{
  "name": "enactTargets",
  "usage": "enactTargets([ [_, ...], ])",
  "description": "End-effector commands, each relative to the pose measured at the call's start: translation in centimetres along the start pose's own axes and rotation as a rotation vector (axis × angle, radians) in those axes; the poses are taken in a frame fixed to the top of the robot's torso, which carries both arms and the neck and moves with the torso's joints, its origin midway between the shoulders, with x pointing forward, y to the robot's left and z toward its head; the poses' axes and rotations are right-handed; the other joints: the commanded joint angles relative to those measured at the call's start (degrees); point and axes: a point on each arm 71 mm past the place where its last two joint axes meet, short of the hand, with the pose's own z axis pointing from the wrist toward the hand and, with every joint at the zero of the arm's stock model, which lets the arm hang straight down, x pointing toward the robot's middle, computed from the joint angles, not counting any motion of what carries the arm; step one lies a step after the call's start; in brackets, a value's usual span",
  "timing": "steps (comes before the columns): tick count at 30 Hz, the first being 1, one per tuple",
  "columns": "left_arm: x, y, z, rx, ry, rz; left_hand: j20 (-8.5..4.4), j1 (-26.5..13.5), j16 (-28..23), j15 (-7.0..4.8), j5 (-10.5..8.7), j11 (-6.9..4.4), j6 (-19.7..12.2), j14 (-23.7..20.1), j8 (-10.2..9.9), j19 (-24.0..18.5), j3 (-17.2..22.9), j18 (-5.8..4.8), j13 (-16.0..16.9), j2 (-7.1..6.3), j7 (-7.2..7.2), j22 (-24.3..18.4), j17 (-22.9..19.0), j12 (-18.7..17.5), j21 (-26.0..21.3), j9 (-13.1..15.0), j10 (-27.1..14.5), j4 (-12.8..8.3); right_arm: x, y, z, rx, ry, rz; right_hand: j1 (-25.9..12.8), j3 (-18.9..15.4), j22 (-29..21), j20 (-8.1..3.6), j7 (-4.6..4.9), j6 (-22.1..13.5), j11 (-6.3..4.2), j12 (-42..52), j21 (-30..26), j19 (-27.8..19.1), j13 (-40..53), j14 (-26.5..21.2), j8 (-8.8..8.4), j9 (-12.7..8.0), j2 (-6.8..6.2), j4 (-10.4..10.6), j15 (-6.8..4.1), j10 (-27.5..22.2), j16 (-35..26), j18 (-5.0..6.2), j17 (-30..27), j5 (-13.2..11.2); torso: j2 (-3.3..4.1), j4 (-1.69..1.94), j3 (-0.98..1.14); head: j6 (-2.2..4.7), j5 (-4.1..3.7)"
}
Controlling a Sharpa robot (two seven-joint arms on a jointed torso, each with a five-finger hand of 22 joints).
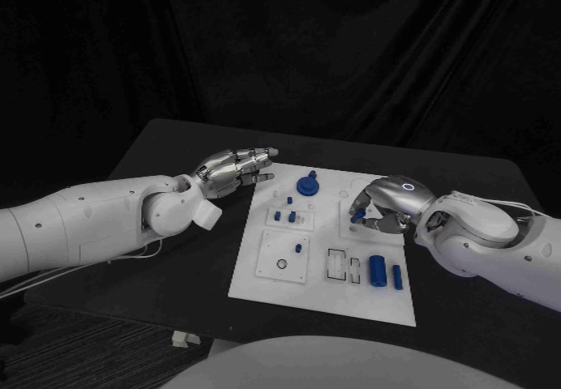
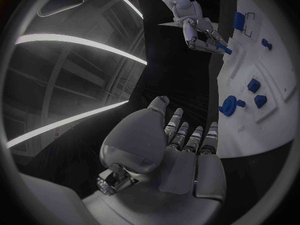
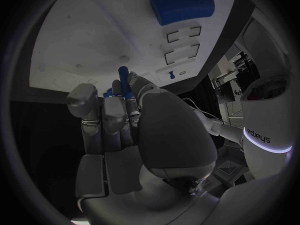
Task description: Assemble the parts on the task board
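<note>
The white task board [image 1: 271, 279] lies mid-table. My right hand [image 1: 381, 206] hovers over its far right part, fingers curled, pinching a small blue peg [image 3: 124, 81]; the same peg [image 2: 224, 49] shows in the left wrist view in my right hand [image 2: 199, 34]. My left hand [image 1: 234, 172] floats at the board's far left corner with fingers stretched out, holding nothing. A round blue knob [image 1: 307, 186] stands at the far edge of the board [image 2: 275, 60]. A blue cylinder [image 1: 378, 270] and a thin blue bar [image 1: 397, 278] lie near the front right.
Small blue pieces [image 1: 290, 215] sit in the board's middle row, and another [image 1: 299, 247] sits on a square plate. Two empty rectangular slots [image 1: 338, 263] lie beside the cylinder [image 3: 182, 7]. The black table [image 1: 164, 162] surrounds the board.
</note>
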Motion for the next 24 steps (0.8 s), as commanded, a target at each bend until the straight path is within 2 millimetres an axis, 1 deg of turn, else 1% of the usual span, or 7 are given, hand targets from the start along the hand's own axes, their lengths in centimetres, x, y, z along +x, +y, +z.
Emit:
enactTargets([
  [1, 0.2, 0.0, 0.1, 0.008, 0.009, -0.011, 0.00, 0.41, 0.12, 0.28, 0.32, 0.29, 0.06, 0.11, -0.11, 0.42, 0.05, -1.03, 0.03, -0.03, 0.06, -0.05, 0.09, -0.11, 0.19, 0.00, -0.30, -0.32, -1.7, 0.5, -0.2, -0.009, -0.080, -0.001, 0.62, 0.11, 6.26, -0.35, -0.04, 0.32, -1.10, -0.01, -0.31, -0.26, 0.23, -0.18, 0.23, 0.07, 0.27, -0.32, -0.31, 1.53, -0.23, -0.04, -0.13, -0.05, -0.02, -0.02, -0.01, -0.01, 0.30],
  [5, 0.2, 0.0, 0.1, 0.006, 0.008, -0.011, 0.00, 0.41, 0.12, 0.28, 0.32, 0.29, 0.06, 0.11, -0.11, 0.42, 0.05, -1.03, 0.03, -0.03, 0.06, -0.05, 0.09, -0.11, 0.19, 0.00, -0.30, -0.32, -2.7, 1.6, -0.5, -0.031, -0.089, 0.004, 0.53, 0.04, 6.26, -0.36, -0.02, 0.31, -1.08, -0.06, -0.29, -0.26, 0.22, -0.18, 0.18, 0.09, 0.16, -0.33, -0.32, 1.55, -0.29, -0.05, -0.16, -0.17, -0.02, 0.01, -0.03, -0.01, 0.47],
  [10, 0.2, 0.1, 0.2, 0.004, 0.010, -0.011, 0.00, 0.35, 0.14, 0.29, 0.37, 0.29, 0.07, 0.14, -0.11, 0.44, 0.06, -1.03, 0.03, -0.04, 0.06, -0.04, 0.10, -0.12, 0.20, 0.00, -0.30, -0.42, -3.1, 4.7, 0.0, -0.108, -0.057, 0.019, 0.64, 0.08, 6.27, -0.41, 0.00, -0.03, -1.09, -0.32, -0.23, -0.25, 0.17, -0.10, -0.17, 0.06, -0.13, -0.60, -0.33, 1.56, -0.32, -0.08, -0.08, -0.36, 0.00, 0.01, -0.03, -0.01, 0.36],
  [15, 0.4, 0.1, 0.4, 0.003, 0.017, -0.013, 0.00, 0.34, 0.14, 0.30, 0.38, 0.29, 0.07, 0.14, -0.12, 0.40, 0.07, -1.03, 0.03, -0.04, 0.05, -0.07, 0.10, -0.16, 0.18, 0.00, -0.32, -0.44, -2.2, 7.6, 1.4, -0.191, -0.008, 0.001, 0.81, 0.15, 6.35, -0.43, 0.03, -0.06, -1.06, -0.44, 0.12, -0.15, 0.16, 0.06, -0.28, 0.08, -0.26, -0.82, -0.34, 1.56, -0.05, -0.14, 0.32, -0.31, 0.02, 0.00, -0.03, -0.01, 0.45],
  [19, 0.6, 0.2, 0.5, 0.001, 0.021, -0.014, 0.00, 0.33, 0.14, 0.30, 0.39, 0.29, 0.04, 0.14, -0.13, 0.40, 0.09, -1.03, 0.02, -0.01, 0.05, -0.07, 0.10, -0.18, 0.18, 0.00, -0.33, -0.46, -1.4, 9.4, 2.6, -0.234, 0.023, -0.016, 0.63, 0.07, 6.31, -0.43, 0.06, 0.05, -1.02, -0.55, -0.07, -0.17, 0.14, 0.09, -0.30, 0.12, -0.38, -0.79, -0.31, 1.57, -0.20, -0.12, 0.14, -0.63, -0.01, 0.05, -0.05, -0.01, 0.65],
  [21, 0.6, 0.2, 0.6, 0.000, 0.023, -0.015, 0.00, 0.33, 0.14, 0.30, 0.39, 0.29, 0.04, 0.14, -0.13, 0.40, 0.09, -1.03, 0.02, -0.01, 0.05, -0.07, 0.10, -0.18, 0.18, 0.00, -0.33, -0.46, -0.8, 10.4, 3.4, -0.261, 0.039, -0.022, 0.61, 0.09, 6.28, -0.43, 0.02, 0.18, -1.04, -0.60, -0.19, -0.19, 0.14, 0.14, -0.27, 0.17, -0.35, -0.80, -0.31, 1.62, -0.17, -0.10, 0.19, -0.82, -0.02, -0.02, -0.08, -0.01, 0.88],
  [24, 0.7, 0.2, 0.6, -0.001, 0.025, -0.016, 0.00, 0.32, 0.17, 0.32, 0.43, 0.29, 0.10, 0.18, -0.11, 0.41, 0.12, -1.04, 0.03, 0.03, 0.06, -0.07, 0.11, -0.12, 0.19, 0.01, -0.31, -0.49, -0.1, 11.5, 4.1, -0.288, 0.052, -0.027, 0.67, 0.13, 6.29, -0.44, 0.00, 0.24, -1.07, -0.62, -0.14, -0.17, 0.15, 0.16, -0.27, 0.19, -0.34, -0.86, -0.32, 1.67, -0.16, -0.11, 0.22, -0.90, 0.03, -0.25, -0.08, -0.01, 1.24],
])
